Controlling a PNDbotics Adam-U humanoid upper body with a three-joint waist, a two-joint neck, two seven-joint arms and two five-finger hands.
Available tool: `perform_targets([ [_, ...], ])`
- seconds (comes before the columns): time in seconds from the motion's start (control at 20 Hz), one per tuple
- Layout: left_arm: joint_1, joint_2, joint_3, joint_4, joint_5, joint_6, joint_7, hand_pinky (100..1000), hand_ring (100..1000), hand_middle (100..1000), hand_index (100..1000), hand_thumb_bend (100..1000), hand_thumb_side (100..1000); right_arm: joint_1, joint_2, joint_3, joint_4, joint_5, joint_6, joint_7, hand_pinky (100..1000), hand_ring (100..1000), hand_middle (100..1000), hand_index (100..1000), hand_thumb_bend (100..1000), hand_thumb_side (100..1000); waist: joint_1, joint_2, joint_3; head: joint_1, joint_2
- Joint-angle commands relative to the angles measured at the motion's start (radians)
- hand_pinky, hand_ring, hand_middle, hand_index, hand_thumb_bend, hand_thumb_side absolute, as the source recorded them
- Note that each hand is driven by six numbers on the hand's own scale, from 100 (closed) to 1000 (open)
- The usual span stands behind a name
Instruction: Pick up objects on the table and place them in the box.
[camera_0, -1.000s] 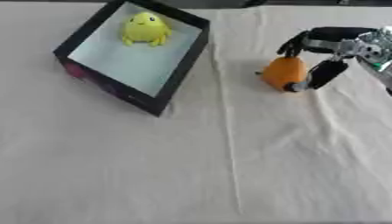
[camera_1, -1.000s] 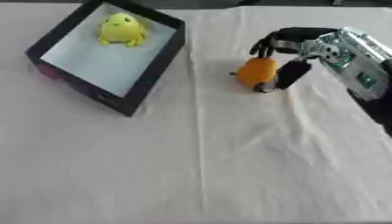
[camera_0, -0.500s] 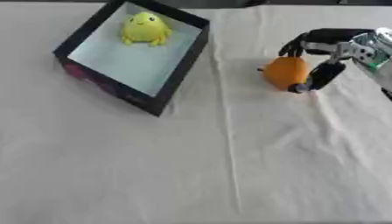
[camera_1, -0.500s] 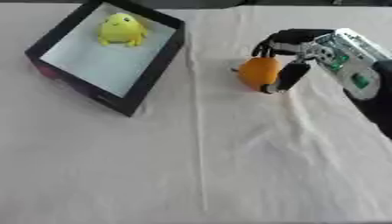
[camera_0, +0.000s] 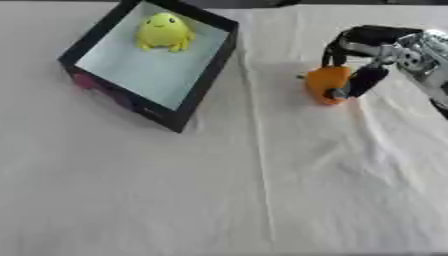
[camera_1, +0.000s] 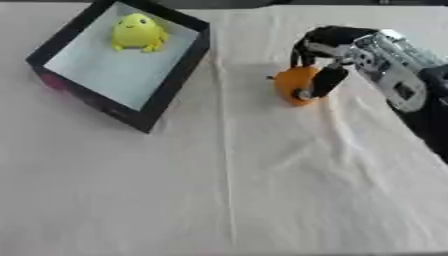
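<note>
The right hand (camera_1: 328, 60) has its fingers curled around the orange toy (camera_1: 293, 86), just under its palm on the surface (camera_1: 262, 190), and the round toy could slip out during the carry left to the box (camera_1: 171, 95), landing short.

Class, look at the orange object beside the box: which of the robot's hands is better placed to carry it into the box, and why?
The right hand. Its fingers already curl around the orange object, just right of the box. The left hand shows in neither view.
</note>
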Motion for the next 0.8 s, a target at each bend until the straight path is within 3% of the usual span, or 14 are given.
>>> perform_targets([
  [0.05,-0.005,0.012,0.003,-0.011,0.005,-0.002,-0.003,806,585,780,784,457,641,-0.016,-0.021,-0.009,-0.041,0.04,-0.013,-0.058,747,623,516,617,409,161,0.001,-0.014,0.001,-0.002,-0.001],
  [0.45,-0.005,0.013,0.003,-0.011,0.006,-0.003,-0.008,807,584,778,782,451,644,-0.001,-0.044,-0.02,-0.077,0.018,-0.055,-0.123,710,571,533,627,413,186,-0.001,-0.015,0.0,0.001,-0.001],
  [0.8,-0.005,0.014,0.003,-0.01,0.006,-0.003,-0.009,807,584,777,782,448,647,0.002,-0.072,-0.068,-0.167,-0.027,-0.032,-0.164,694,551,512,604,415,198,-0.003,-0.019,-0.003,0.002,-0.001],
])
